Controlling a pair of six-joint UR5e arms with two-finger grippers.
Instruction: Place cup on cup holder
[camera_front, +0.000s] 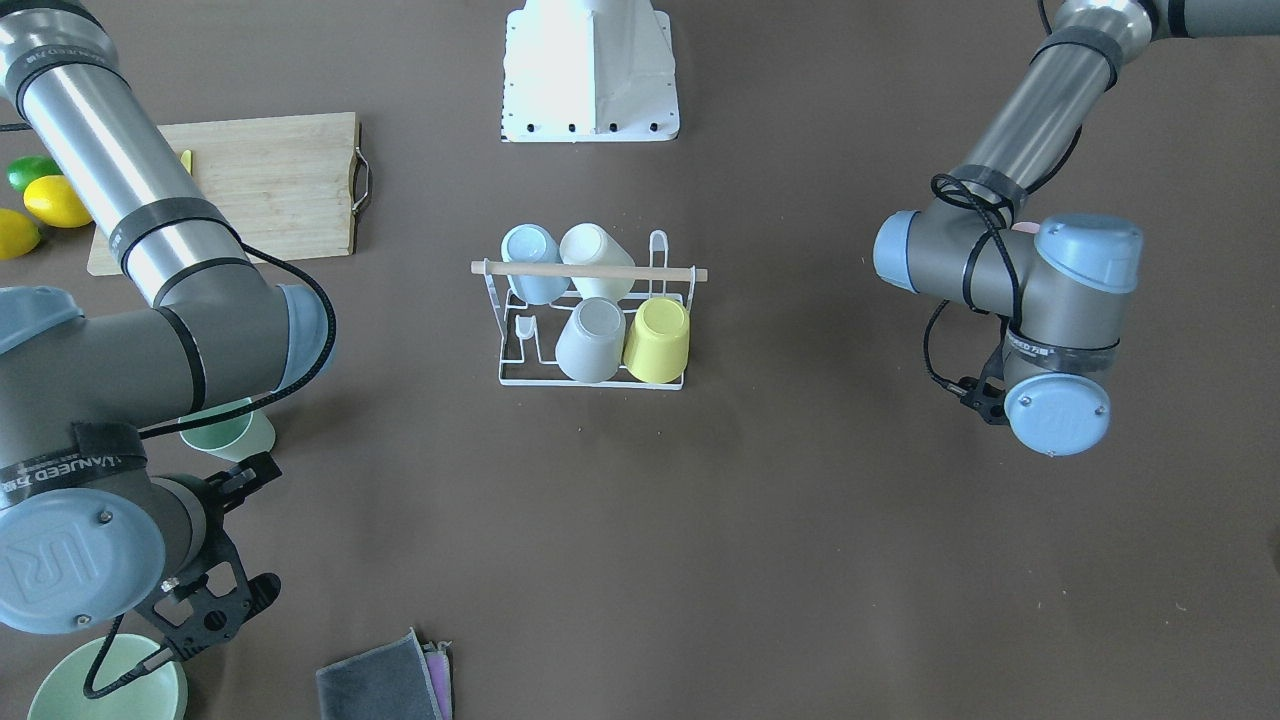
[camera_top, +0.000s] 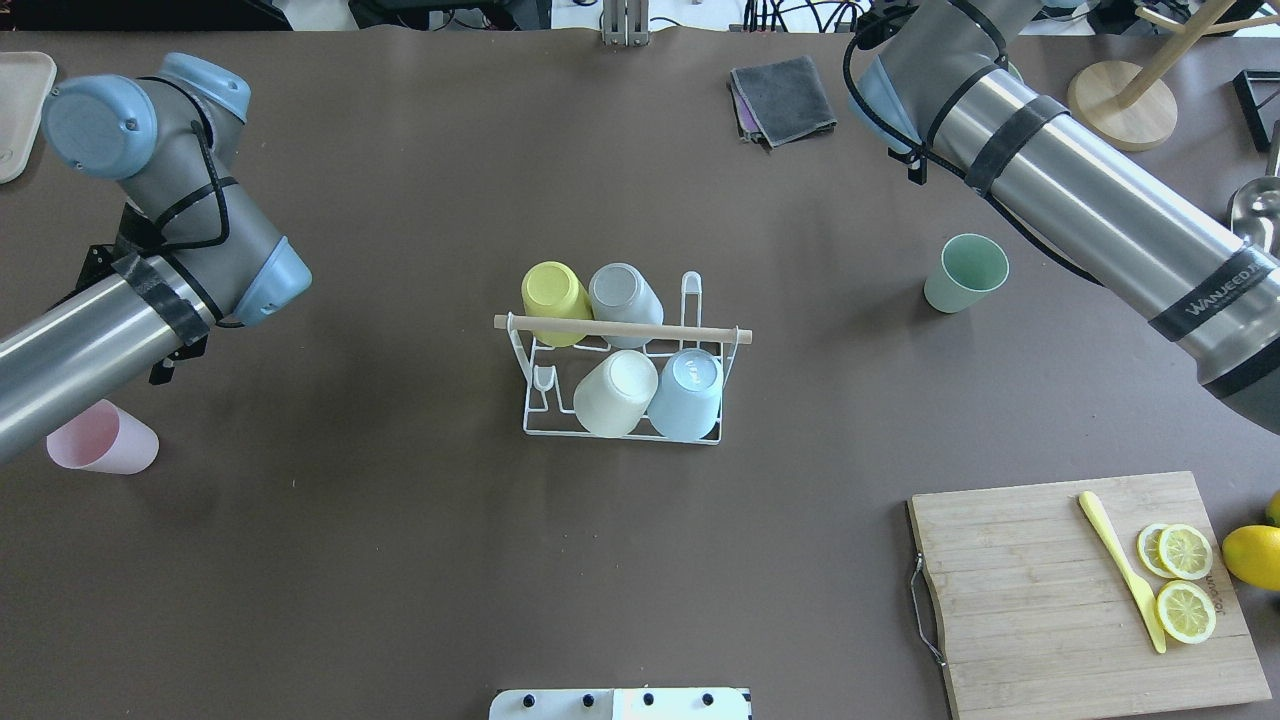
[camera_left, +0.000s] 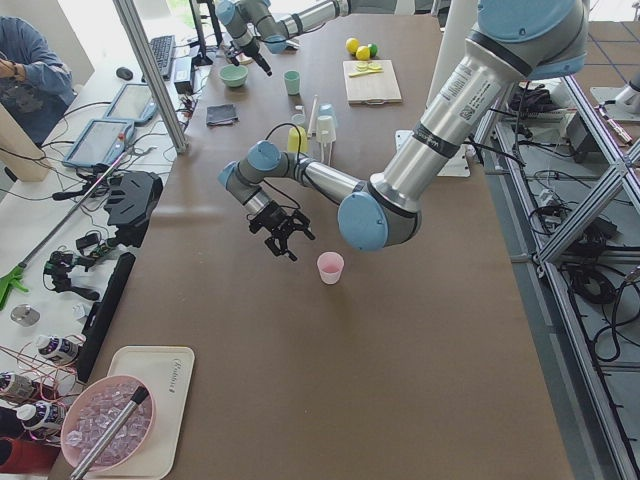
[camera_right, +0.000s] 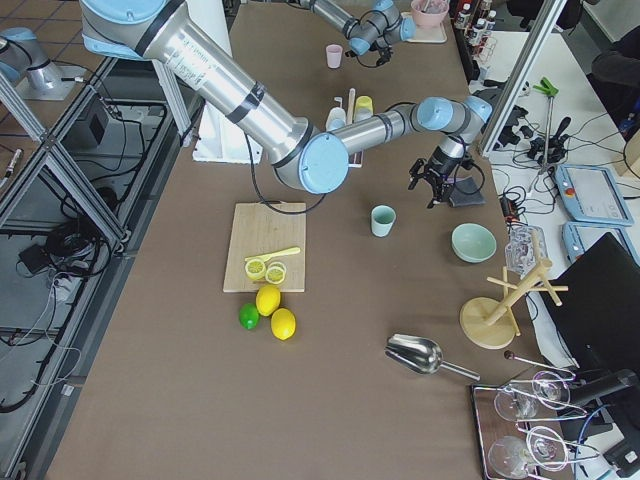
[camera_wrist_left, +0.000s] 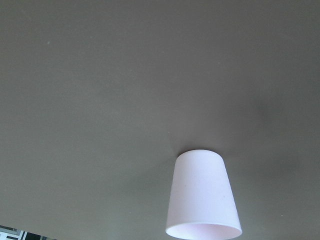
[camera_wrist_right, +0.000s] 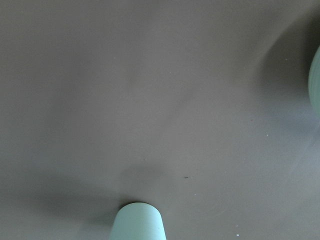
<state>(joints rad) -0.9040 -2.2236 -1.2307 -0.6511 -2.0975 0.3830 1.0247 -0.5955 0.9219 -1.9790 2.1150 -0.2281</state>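
1. Brown table (camera_top: 400, 560), dim and matte. The cup holder (camera_top: 620, 329) sits dead centre of the overhead view, upright, with its dowel handle across the top.
2. Rack load is four cups, mouth-down on prongs: yellow cup (camera_top: 555, 290) and grey cup (camera_top: 622, 292) in the back row, cream cup (camera_top: 615, 392) and blue cup (camera_top: 688, 392) in the front. Two prongs look free: one at the rack's front left, one at its back right.
3. Two cups are loose on the table. The pink cup (camera_top: 100, 440) is at the lower left of the overhead view; the green cup (camera_top: 965, 273) is right of centre. Both are well apart from the rack.
4. My right gripper (camera_front: 252, 535) has its fingers apart with nothing between them. It's in the lower left of the front view, just beside the green cup, not touching.
5. My left gripper (camera_left: 280, 230) hangs near the pink cup with a gap between. The side view shows the fingers are apart.
6. My read on the step: pre-grasp on one of the loose cups. Neither is held.
7. Next move needs:
   - drop a gripper around a cup wall and close on it
   - lift, carry to centre, flip mouth-down
   - seat it on a free prong, clearing the dowel and the neighbouring cups.
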